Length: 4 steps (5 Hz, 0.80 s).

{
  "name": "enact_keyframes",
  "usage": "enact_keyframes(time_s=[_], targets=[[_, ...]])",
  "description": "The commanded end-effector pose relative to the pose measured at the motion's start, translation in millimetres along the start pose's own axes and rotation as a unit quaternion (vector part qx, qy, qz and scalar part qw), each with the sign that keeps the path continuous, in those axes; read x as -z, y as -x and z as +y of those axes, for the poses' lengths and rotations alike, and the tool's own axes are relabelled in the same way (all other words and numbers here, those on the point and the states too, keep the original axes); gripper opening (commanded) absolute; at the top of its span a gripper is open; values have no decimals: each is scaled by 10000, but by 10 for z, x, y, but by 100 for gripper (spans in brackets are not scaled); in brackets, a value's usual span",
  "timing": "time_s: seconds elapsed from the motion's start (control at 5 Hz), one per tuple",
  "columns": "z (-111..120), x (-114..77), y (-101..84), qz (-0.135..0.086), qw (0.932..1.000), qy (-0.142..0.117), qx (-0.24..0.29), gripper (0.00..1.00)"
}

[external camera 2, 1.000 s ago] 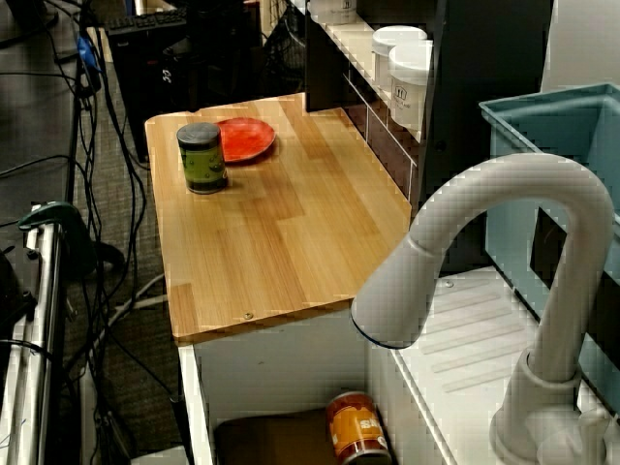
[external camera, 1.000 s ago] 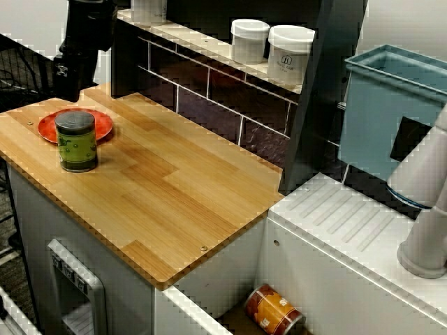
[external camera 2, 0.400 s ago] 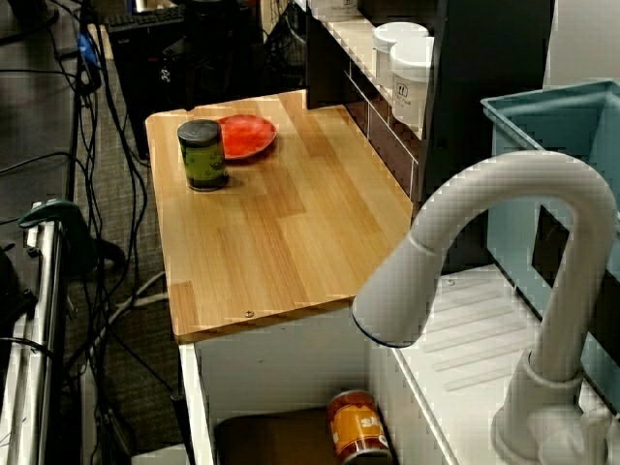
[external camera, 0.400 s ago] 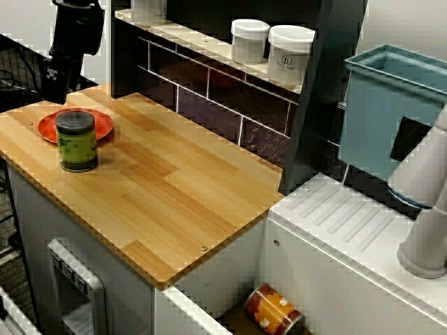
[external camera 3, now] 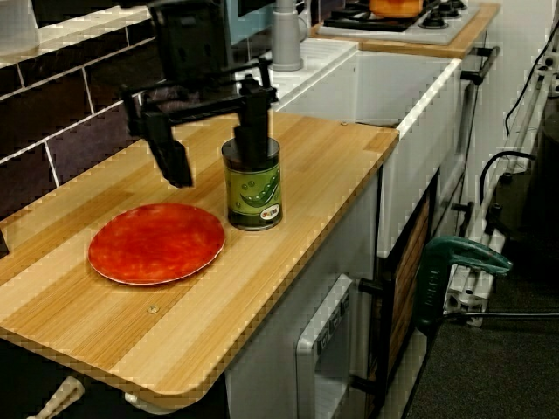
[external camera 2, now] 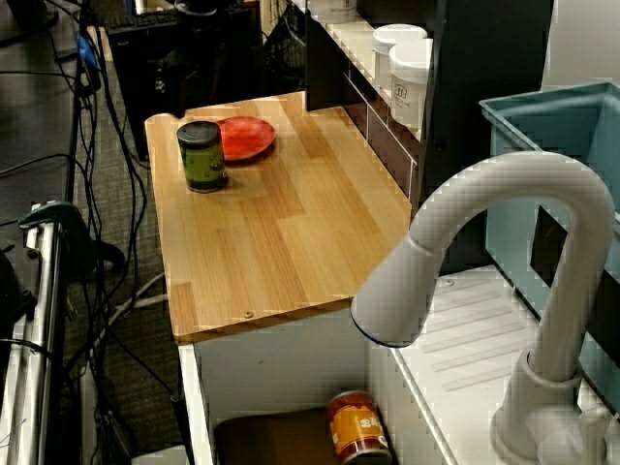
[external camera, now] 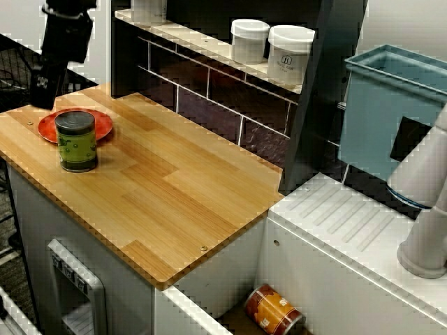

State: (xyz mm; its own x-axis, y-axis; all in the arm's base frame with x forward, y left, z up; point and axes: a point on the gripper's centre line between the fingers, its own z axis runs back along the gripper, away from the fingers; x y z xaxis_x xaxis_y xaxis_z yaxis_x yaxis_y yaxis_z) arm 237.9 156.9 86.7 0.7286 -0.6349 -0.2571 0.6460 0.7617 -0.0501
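Note:
A green can with a dark lid (external camera: 77, 142) stands upright on the wooden counter (external camera: 174, 188), at the near edge of a red plate (external camera: 103, 125). My black gripper (external camera: 43, 87) hangs over the counter's far left end, above and behind the plate, touching nothing. In the view from the counter's far end, the gripper (external camera 3: 216, 161) is open and empty; one finger (external camera 3: 175, 157) shows above the plate (external camera 3: 156, 243) and the other lines up with the can (external camera 3: 252, 185). In the view from the sink end, the can (external camera 2: 202, 157) and plate (external camera 2: 247, 137) are plain, while the gripper is lost against the dark background.
Two white jars (external camera: 250, 40) (external camera: 290, 54) sit on the shelf over the tiled back wall. A teal bin (external camera: 391, 105) and a white faucet (external camera 2: 484, 252) stand at the right. An orange can (external camera: 274, 310) lies in the sink. Cables and a green clamp (external camera 3: 458, 262) are beside the counter.
The gripper has moved left and slightly down, away from the shelf toward the counter's far left end. The can and plate have not moved.

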Motion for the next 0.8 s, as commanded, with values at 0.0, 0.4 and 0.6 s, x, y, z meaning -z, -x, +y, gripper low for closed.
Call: enact_keyframes(time_s=[0.0, 0.4, 0.6], targets=[[-50, -119, 232, -113, 9991, -363, -193, 100], [-180, 26, 9, -215, 9970, -504, 546, 100], [-246, 92, -210, -348, 9960, -555, 609, 100]])
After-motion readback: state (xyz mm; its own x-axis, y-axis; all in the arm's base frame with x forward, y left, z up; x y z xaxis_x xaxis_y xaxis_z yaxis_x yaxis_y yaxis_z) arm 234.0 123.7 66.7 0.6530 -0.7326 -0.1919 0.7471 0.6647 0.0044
